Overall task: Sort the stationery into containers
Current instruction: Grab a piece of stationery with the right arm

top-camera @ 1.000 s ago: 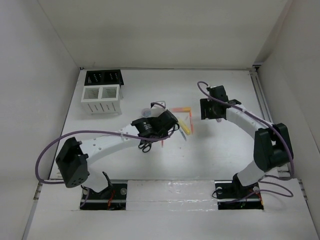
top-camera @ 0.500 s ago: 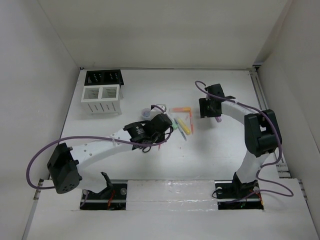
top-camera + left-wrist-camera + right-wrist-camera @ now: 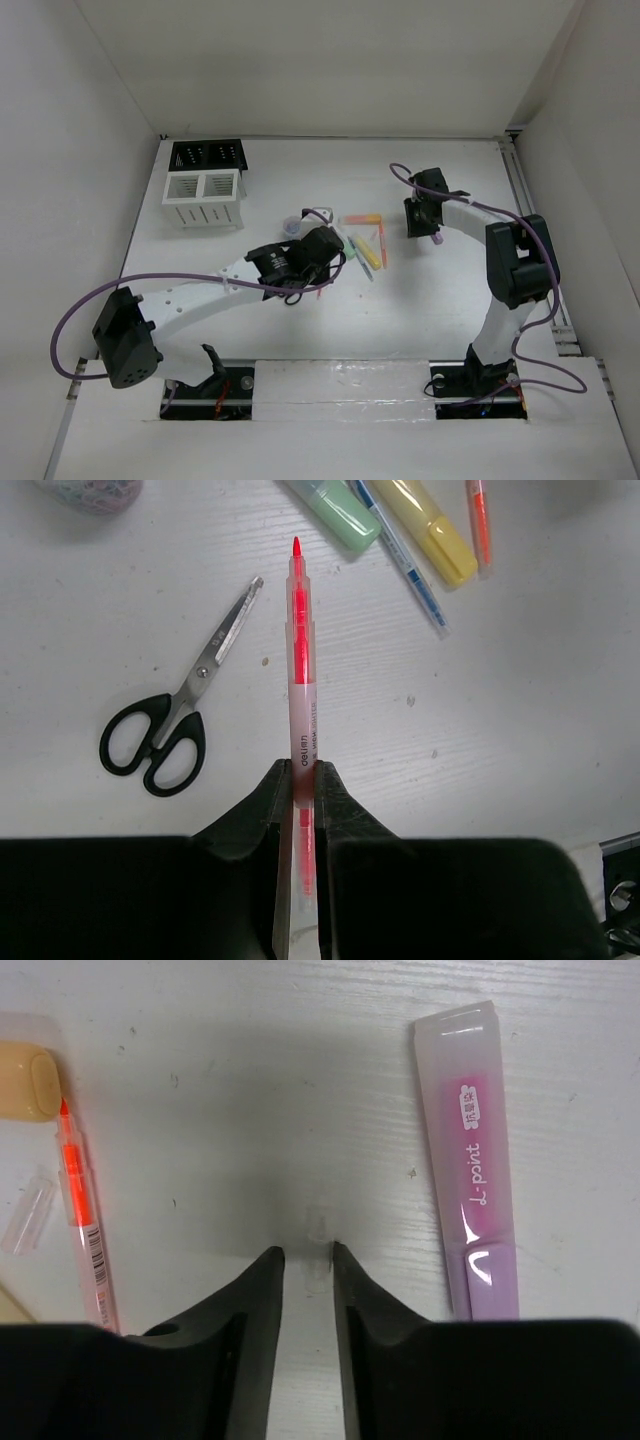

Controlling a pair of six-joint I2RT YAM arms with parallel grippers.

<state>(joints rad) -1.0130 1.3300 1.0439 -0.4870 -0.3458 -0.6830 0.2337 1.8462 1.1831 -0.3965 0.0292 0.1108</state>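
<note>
Red ink shows through the clear barrel of the pen (image 3: 299,660) that the left gripper (image 3: 300,776) pinches by its lower end, tip pointing to twelve o'clock and lifted off the table (image 3: 520,730). This looks like the first item picked up. In the top view the white slatted box (image 3: 203,212) and the black mesh holder (image 3: 208,147) sit together at about ten o'clock on the table. Both seem to have nothing in them, though the black cells are too dark and small to be sure. Everything else lies loose near the middle. The black-handled scissors (image 3: 170,730) are at nine o'clock from the held pen, a green marker (image 3: 335,508) and a yellow marker (image 3: 432,530) at one o'clock with a thin blue pen (image 3: 408,565) between them, and the edge of a small round tub (image 3: 95,492) at eleven o'clock. The right gripper (image 3: 308,1255) hangs low over the table with its fingers only slightly apart and a small clear cap between them. A pink marker (image 3: 475,1160) lies at two o'clock from it and another orange pen (image 3: 80,1210) at nine o'clock, neither touched. So I judge the sorting barely begun: the held pen has to travel toward ten o'clock to a container, and every other piece is yet to be gathered.
</note>
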